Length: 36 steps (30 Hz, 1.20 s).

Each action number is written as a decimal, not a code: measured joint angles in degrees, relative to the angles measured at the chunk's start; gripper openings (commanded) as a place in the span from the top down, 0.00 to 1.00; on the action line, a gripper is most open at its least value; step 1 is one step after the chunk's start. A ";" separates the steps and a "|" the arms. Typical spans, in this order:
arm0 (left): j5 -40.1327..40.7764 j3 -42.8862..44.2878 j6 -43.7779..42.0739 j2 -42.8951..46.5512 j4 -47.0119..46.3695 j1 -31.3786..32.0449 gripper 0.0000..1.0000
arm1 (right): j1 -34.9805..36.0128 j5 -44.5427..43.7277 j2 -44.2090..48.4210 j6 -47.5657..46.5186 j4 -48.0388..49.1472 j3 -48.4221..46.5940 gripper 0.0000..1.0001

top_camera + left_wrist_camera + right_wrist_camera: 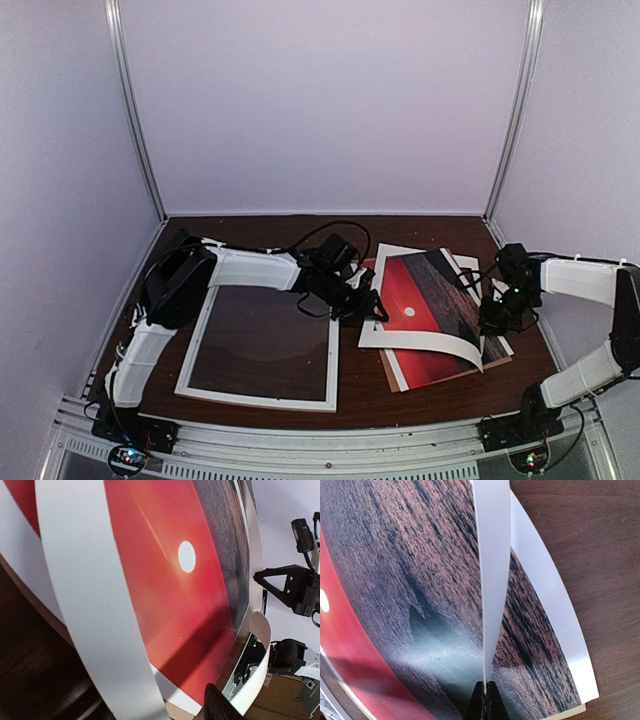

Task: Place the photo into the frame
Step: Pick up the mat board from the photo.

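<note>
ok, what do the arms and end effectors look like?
Left arm and right arm: white shells, black joints, black bases on a silver rail, small lit boards beside them. Left end effector and right end effector: black, angular, with loose black cables looping over the wrists.

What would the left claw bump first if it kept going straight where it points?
Most likely the white mat, its lifted border right ahead of the left claw; the photo sits just behind it.
</note>
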<state>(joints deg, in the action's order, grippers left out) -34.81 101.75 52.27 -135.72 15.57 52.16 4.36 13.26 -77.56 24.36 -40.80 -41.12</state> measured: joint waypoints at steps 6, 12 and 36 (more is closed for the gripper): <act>-1.90 -0.98 2.51 -0.37 -4.35 -0.11 0.65 | 0.00 0.11 -0.02 0.00 0.07 0.00 1.00; -2.69 -2.89 3.61 -0.35 -7.32 -0.68 0.74 | 0.00 0.22 -0.09 -0.04 0.09 0.00 1.00; -0.92 3.34 0.83 -0.74 -5.16 -1.92 1.00 | 0.00 -3.21 -5.62 -0.70 0.28 -3.78 0.97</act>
<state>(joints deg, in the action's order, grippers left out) -35.73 105.10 53.10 -136.46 10.41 50.24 4.36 10.04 -83.18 23.66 -40.51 -44.91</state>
